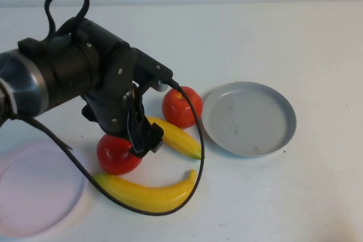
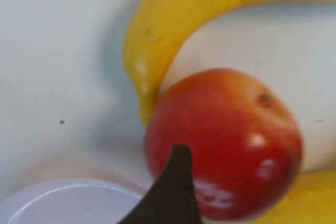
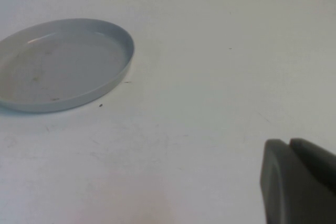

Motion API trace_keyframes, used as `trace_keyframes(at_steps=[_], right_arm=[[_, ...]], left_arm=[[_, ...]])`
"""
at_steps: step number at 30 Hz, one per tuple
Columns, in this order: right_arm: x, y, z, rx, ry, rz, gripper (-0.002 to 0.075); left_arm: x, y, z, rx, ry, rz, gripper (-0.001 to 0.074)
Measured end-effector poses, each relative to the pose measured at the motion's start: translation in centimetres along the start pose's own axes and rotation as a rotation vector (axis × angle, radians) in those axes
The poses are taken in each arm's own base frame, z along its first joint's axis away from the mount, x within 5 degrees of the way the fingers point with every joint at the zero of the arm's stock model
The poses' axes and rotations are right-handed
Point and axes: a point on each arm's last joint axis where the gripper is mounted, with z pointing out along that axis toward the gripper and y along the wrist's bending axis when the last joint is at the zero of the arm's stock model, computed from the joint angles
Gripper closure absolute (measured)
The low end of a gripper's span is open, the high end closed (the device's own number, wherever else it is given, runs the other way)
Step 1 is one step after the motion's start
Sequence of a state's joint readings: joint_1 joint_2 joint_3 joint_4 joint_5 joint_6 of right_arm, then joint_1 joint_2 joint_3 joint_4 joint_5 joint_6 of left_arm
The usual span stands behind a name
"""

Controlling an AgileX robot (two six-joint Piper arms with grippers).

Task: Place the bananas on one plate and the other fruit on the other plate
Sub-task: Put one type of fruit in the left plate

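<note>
Left tool (image 1: 142, 134) spread wide over near apple (image 1: 116, 154), which sits mid-counter touching front banana (image 1: 147, 192). Best lowered centred, closed gently, then carried to pink plate (image 1: 34, 194) at near-left corner. Right tool (image 3: 299, 182) pressed together, parked right of grey plate (image 1: 249, 118).

— What's the surface like?

— A plain white table (image 1: 272, 32), matte, with a few tiny dark specks.

— And what sits on it?

— A pale pink plate (image 1: 34, 194) at the near left corner, bare. A grey-blue plate (image 1: 249, 118) lies right of the middle, also bare, with small marks on its floor.

— The fruit?

— All on the tabletop between the two plates. One red apple (image 1: 182, 106) rests just beside the grey-blue plate. A second apple (image 1: 116, 156) lies nearer the pink plate. A short banana (image 1: 178, 138) runs between the apples, and a long banana (image 1: 150, 192) curves along the near side, touching that second apple.
</note>
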State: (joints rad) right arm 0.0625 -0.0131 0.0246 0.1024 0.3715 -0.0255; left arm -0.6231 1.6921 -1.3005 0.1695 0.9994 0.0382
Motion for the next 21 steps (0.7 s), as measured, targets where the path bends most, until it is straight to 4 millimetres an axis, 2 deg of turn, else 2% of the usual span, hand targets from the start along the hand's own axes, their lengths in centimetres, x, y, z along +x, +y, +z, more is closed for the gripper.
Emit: trace_keyframes(at_steps=[5,15,21], right_arm=[[0.0,0.0,0.0,0.000,0.000,0.000,0.0741],[0.0,0.0,0.0,0.000,0.000,0.000,0.0741],[0.0,0.0,0.0,0.000,0.000,0.000,0.0741]], left_arm=[[0.2,1.3,1.2,-0.017,0.037,-0.047,0.0071],[0.0,1.1,3.6,0.003,0.088,-0.053,0.0071],[-0.2,1.0,3.8,0.014,0.080,-0.061,0.0074]])
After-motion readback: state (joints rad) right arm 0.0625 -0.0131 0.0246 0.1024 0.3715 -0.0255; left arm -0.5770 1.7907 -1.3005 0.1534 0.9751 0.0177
